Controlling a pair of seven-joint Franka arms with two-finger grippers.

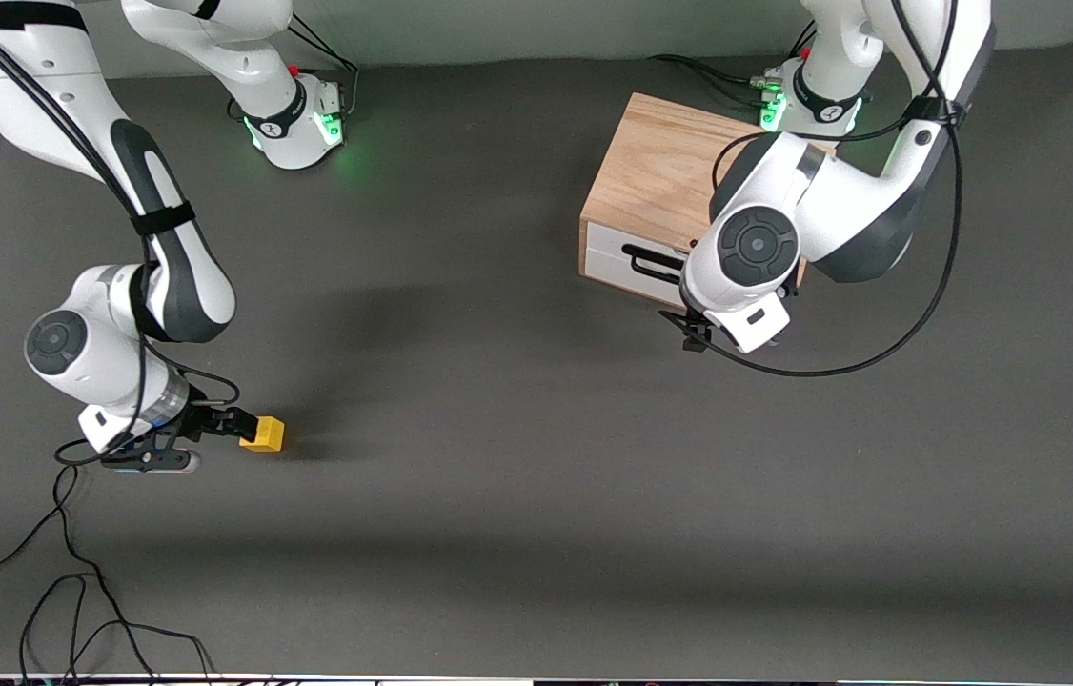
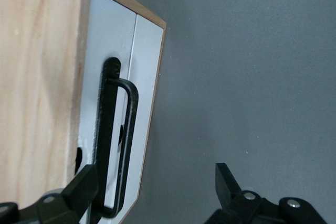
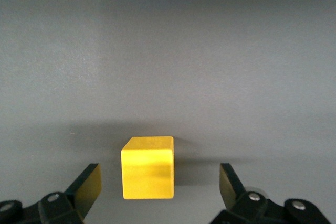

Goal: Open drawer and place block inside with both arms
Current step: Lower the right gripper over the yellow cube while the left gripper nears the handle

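The yellow block lies on the grey table near the right arm's end. My right gripper is open and above it. In the right wrist view the block sits between the two fingers, touching neither. The oak box stands near the left arm's base, and its white drawer looks shut. My left gripper is open in front of the drawer. In the left wrist view the black bar handle lies just inside one finger; the gripper's middle is off the drawer front.
Loose black cables lie on the table nearest the front camera at the right arm's end. A cable loop hangs from the left arm beside the box. The green-lit arm bases stand along the table's back edge.
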